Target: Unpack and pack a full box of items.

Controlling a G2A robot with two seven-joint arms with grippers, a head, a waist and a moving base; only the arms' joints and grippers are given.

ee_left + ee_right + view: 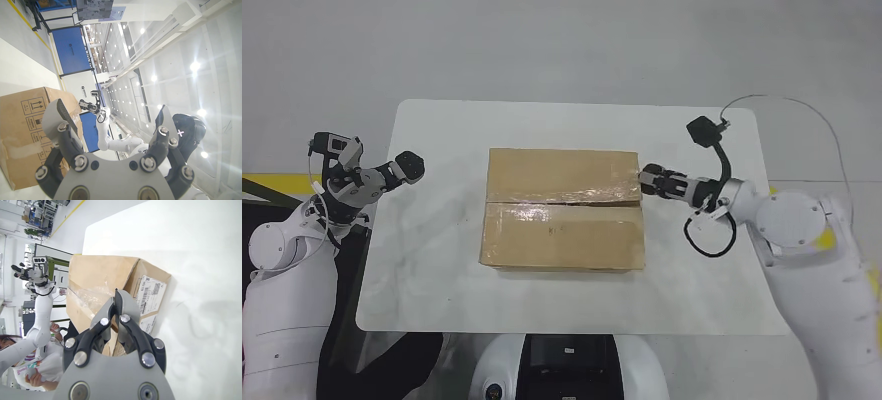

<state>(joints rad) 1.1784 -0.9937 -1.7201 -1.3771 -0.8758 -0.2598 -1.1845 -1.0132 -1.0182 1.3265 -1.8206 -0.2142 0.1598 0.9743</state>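
A brown cardboard box [562,210] lies in the middle of the white table [432,280], its top flaps closed and a strip of clear tape [572,196] running along the seam. My right gripper [645,181] is shut at the right end of that seam. In the right wrist view its tips [115,301] rest against the box's [98,275] top edge beside crumpled tape [90,296]; whether tape is pinched I cannot tell. My left gripper [408,167] hangs open and empty beyond the box's left end, tilted upward [111,106], apart from the box [22,121].
A white shipping label [149,296] covers the box's right end face. Bare tabletop surrounds the box on every side, widest at the left and at the right [702,290]. The table's left edge runs below the left gripper.
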